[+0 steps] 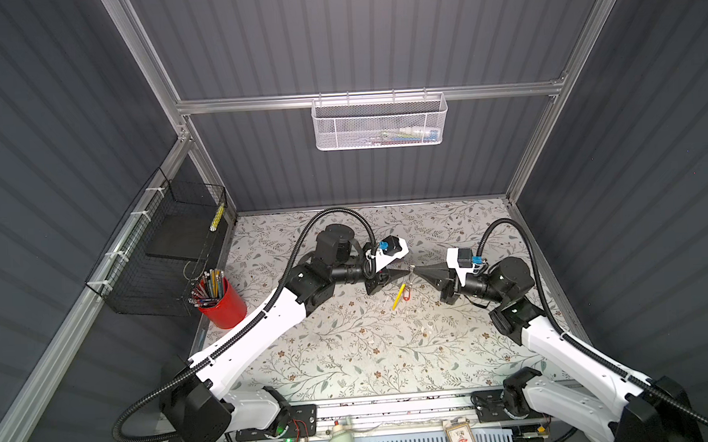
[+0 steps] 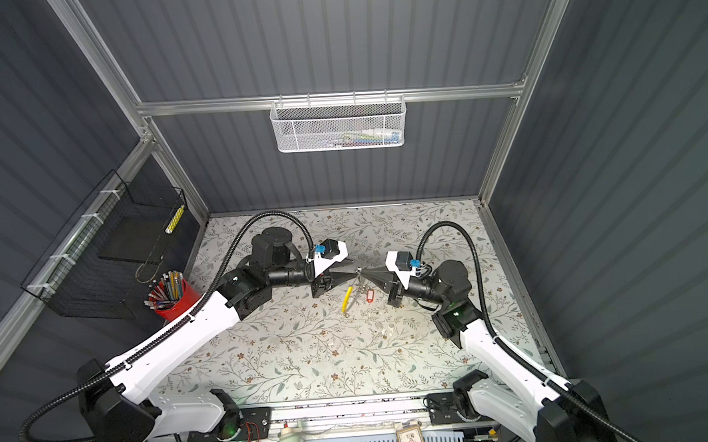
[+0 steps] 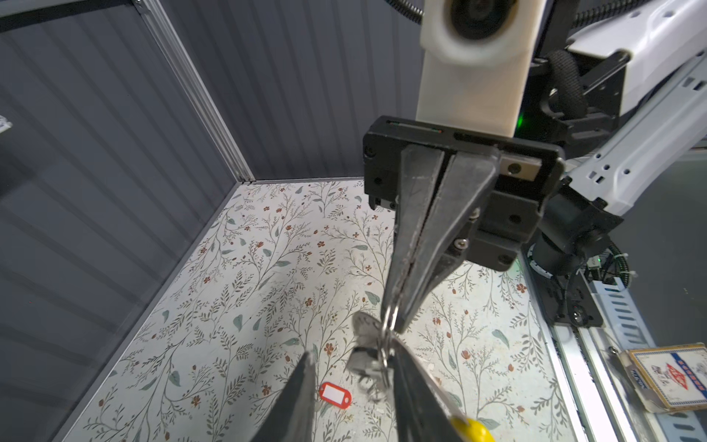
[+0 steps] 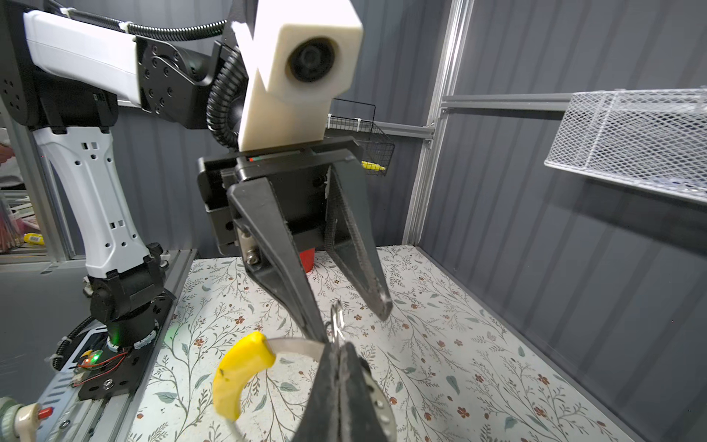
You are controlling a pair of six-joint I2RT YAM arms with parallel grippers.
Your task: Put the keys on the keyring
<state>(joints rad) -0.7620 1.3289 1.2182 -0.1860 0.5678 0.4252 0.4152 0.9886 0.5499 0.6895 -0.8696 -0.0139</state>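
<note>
At the middle of the table in both top views, the right claw (image 2: pixel 362 274) is pressed shut on the keyring (image 4: pixel 245 377), its yellow part at lower left in the right wrist view. A key (image 3: pixel 362 329) dangles just beside that pinch. Tip to tip opposite, the left claw (image 4: pixel 350 321) stands spread around the key's small loop, so I judge it the nearer arm to thread it.

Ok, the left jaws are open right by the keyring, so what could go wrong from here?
The keys hang from the right gripper's pinch, by the tips of the open left gripper; a nudge could knock them to the table. The right gripper pinches the thin keyring near its tips, so it may twist or slip. Both grippers' tips nearly meet: collision risk.
</note>
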